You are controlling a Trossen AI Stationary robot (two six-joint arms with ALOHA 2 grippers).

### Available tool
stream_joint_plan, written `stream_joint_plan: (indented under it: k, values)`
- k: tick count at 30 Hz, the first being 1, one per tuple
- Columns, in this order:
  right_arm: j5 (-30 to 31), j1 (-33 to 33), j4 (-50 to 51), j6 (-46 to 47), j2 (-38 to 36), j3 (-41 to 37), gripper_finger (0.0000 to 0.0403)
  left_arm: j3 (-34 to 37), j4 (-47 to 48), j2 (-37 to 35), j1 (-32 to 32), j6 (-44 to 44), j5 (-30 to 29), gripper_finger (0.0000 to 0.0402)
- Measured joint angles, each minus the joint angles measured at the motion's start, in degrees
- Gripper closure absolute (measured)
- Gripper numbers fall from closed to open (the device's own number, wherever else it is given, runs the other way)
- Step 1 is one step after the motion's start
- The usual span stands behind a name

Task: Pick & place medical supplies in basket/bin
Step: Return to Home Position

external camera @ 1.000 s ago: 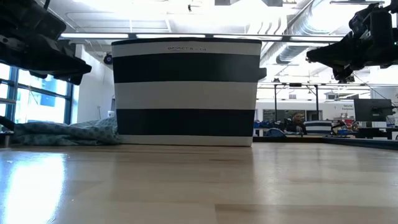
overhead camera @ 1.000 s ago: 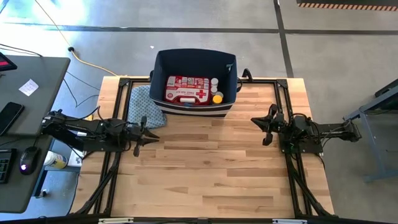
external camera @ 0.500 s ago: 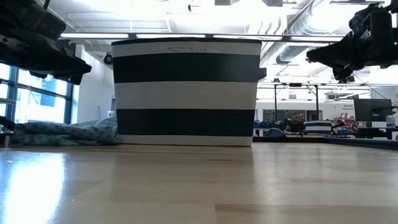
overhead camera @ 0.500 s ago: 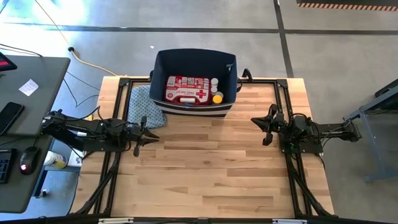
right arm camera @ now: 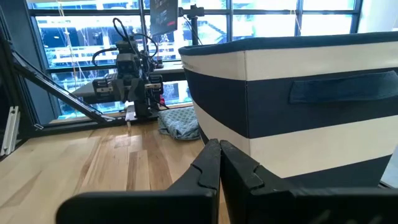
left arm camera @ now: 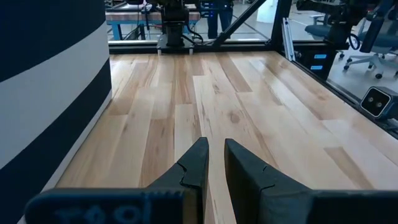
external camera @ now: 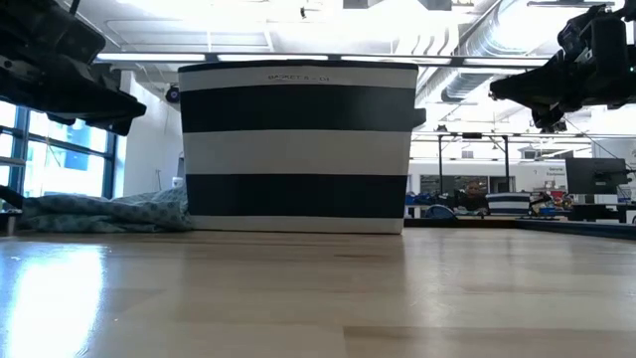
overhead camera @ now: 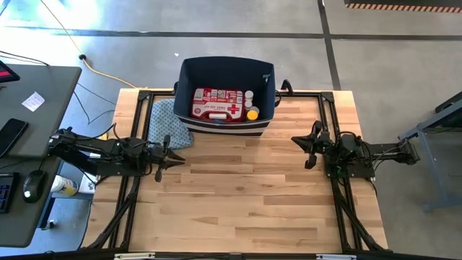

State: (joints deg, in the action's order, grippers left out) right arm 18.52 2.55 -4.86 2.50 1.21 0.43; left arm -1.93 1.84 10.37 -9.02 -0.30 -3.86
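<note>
The wooden worktop (overhead camera: pixel 245 195) is stretching wide between my two arms, its middle planks lying bare under the overhead camera. At its far edge, centred, the navy bin (overhead camera: pixel 226 66) is standing upright, its white stripe (external camera: pixel 298 154) showing broad across the wall that is facing the low camera.

My left arm (overhead camera: pixel 94 152) is reaching in from the left side and hanging above the boards, well apart from the bin. The left jaws are pointing toward the middle of the worktop and are sitting part open, with a narrow strip of wood showing between them in the wrist view. My right arm (overhead camera: pixel 361 152) is mirroring it from the right side, raised off the surface in the low view (external camera: pixel 576 55). The right jaws are aiming inward and closing tip against tip.

The blue-green patterned cloth (overhead camera: pixel 162 119) is lying crumpled on the worktop, touching the bin's left front corner.

Inside the bin, the red first-aid kit (overhead camera: pixel 216 103) is lying flat, its cross facing up. Just beside it, against the right wall, a small white bottle (overhead camera: pixel 249 94) is standing, and the yellow-capped bottle (overhead camera: pixel 252 113) is sitting just in front of that one.
</note>
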Motion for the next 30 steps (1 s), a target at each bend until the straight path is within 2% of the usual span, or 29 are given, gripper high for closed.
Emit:
stream_joint_plan:
  k: [9,30]
  values:
    - [0.0,0.0,0.0,0.0,0.0,0.0,0.0402,0.7,-2.0,-10.3,0.0,0.0,0.5,0.0314]
    - [0.0,0.0,0.3,0.0,0.3,0.0,0.0402,0.8,-1.9,-10.0,0.0,0.0,0.5,0.0314]
